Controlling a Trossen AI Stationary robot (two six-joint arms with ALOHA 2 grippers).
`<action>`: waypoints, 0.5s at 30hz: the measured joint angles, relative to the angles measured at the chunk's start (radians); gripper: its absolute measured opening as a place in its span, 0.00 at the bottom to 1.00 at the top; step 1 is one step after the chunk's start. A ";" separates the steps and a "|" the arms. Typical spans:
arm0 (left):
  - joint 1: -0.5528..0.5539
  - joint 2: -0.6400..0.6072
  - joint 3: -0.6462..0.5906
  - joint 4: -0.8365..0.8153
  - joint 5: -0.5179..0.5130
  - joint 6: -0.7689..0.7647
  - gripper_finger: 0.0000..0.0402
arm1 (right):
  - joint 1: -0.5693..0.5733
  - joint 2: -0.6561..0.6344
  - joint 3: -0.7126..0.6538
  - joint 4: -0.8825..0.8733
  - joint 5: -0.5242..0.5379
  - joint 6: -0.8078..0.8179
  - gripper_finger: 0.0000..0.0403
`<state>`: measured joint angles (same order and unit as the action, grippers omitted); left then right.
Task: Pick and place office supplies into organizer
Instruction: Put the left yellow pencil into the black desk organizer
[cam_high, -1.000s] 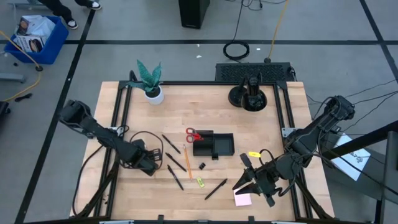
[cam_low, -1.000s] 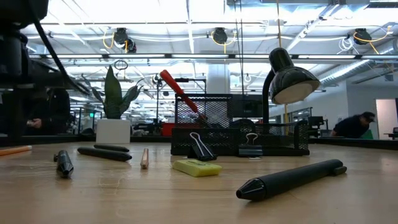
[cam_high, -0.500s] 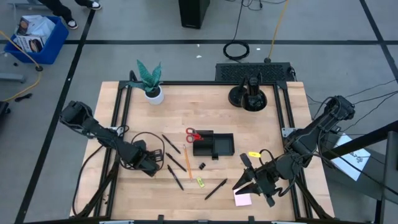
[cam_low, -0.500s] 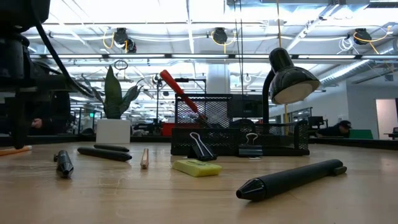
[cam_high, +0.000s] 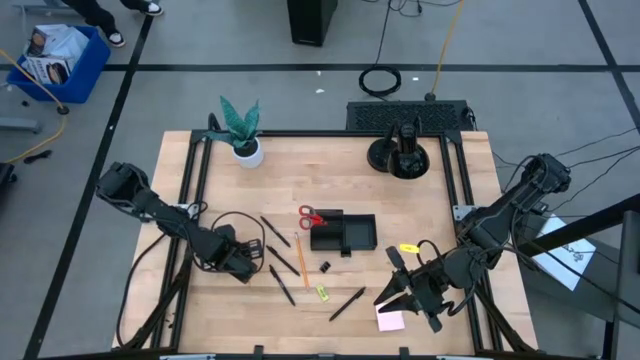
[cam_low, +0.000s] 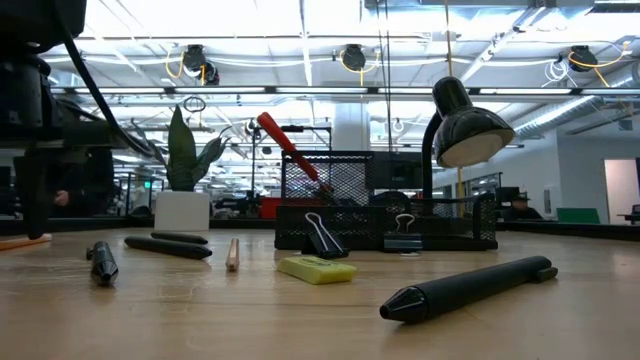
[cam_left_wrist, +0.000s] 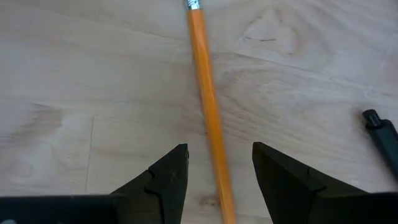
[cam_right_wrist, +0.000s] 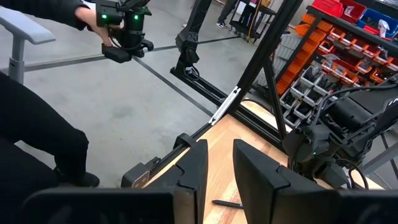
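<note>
On my left wrist feed the left gripper (cam_left_wrist: 216, 177) hangs low over the wood with its fingers spread, and an orange pencil (cam_left_wrist: 208, 106) lies on the table running straight between them, untouched. A black pen (cam_left_wrist: 383, 137) shows just off to one side.

From overhead, that gripper (cam_high: 243, 262) sits at the left-front part of the table (cam_high: 440, 200), beside a loose scatter of pens and pencils (cam_high: 285, 262). Toward the front edge I see a tiny yellow-green piece (cam_high: 322, 292), a small black clip (cam_high: 325, 267) and another pen (cam_high: 347, 303). The right gripper (cam_high: 403, 295) rests near the front right, above the pink sticky-note pad (cam_high: 390, 320); its fingers (cam_right_wrist: 194, 168) stand a little apart with nothing between them (the pad is not gripped).

Farther in, mid-table, the black organizer (cam_high: 344, 234) holds the red-handled scissors (cam_high: 311, 217) at its left end; on the low feed they stick up tilted from it (cam_low: 285, 143). Beyond stand the potted plant (cam_high: 241, 130) and a round black stand (cam_high: 400, 155).
</note>
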<state>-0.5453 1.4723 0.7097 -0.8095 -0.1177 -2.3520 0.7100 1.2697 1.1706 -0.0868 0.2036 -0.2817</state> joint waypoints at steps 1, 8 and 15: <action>0.000 0.000 0.000 0.000 0.003 0.000 0.46 | 0.000 0.000 0.000 0.000 0.000 0.000 0.17; 0.000 0.000 0.000 0.000 0.013 0.000 0.46 | 0.000 0.000 0.000 0.000 0.000 0.000 0.17; 0.000 0.000 0.000 0.000 0.014 -0.001 0.46 | 0.000 0.000 0.000 0.000 0.000 0.000 0.17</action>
<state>-0.5453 1.4723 0.7097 -0.8093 -0.1040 -2.3527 0.7101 1.2697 1.1706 -0.0868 0.2035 -0.2817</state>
